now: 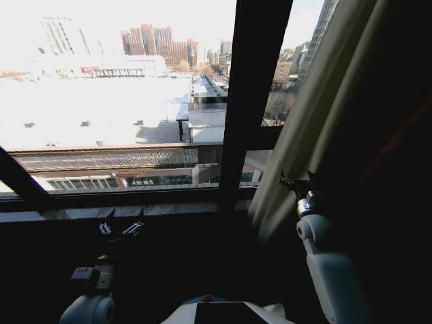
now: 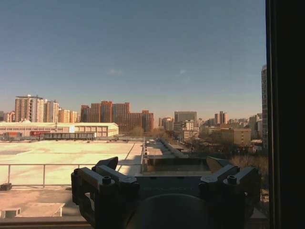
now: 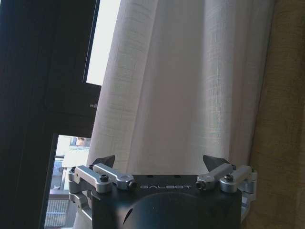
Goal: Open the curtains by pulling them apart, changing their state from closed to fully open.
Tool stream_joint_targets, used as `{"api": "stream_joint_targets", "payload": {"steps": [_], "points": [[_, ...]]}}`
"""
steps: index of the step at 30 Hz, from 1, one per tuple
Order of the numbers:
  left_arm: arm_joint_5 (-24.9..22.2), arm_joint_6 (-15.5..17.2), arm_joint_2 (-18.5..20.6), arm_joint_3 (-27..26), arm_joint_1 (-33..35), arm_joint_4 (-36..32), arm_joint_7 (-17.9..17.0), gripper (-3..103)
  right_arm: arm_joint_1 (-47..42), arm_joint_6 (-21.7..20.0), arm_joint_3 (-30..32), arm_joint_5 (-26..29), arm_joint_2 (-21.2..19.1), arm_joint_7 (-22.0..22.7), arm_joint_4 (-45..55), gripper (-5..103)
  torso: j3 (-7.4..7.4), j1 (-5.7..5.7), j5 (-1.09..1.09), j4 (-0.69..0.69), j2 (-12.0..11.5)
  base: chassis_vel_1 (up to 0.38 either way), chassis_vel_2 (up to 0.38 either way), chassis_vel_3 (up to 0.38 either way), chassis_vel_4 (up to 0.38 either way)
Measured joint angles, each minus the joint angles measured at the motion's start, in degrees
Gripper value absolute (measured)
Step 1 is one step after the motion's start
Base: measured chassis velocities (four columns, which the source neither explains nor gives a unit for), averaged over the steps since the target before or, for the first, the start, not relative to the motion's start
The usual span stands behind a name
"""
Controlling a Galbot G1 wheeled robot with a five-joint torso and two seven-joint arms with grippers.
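Curtain fabric is hanging soft, light and limp, likely to slide and bunch rather than resist; best taken by pinching a gathered pleat at its inner edge, where the folds are thickest. It is showing as sheer off-white cloth with vertical pleats and a fine linen weave, gathered at the right side of the window beside the dark frame bar. The right hand is sitting raised just before the folds, fingers spread wide, holding nothing. The left hand is waiting low near the sill, also spread and empty, facing open glass.
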Motion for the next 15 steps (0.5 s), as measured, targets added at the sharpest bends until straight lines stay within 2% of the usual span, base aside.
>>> {"api": "stream_joint_targets", "payload": {"steps": [6,9,15], "points": [[0.25,-0.07,-0.15,0.16,0.05,0.07,0.00,100,-0.89,1.05,0.67,0.04,0.22,0.64,-0.53,100,0.00,0.00,0.00,0.01,0.00,0.000,0.000,0.000,0.000],[0.09,-0.12,-0.12,0.00,0.24,0.07,-0.02,100,-2.70,1.58,-0.34,2.87,0.70,-0.49,1.62,100,0.00,0.00,-0.01,0.00,0.00,0.000,0.000,0.000,0.000],[-0.01,-0.14,-0.23,-0.08,0.17,0.05,-0.07,100,-5.66,2.55,-2.72,4.14,2.21,-2.78,3.80,100,0.00,0.00,-0.02,0.01,0.00,0.000,0.000,0.000,0.000]]}}
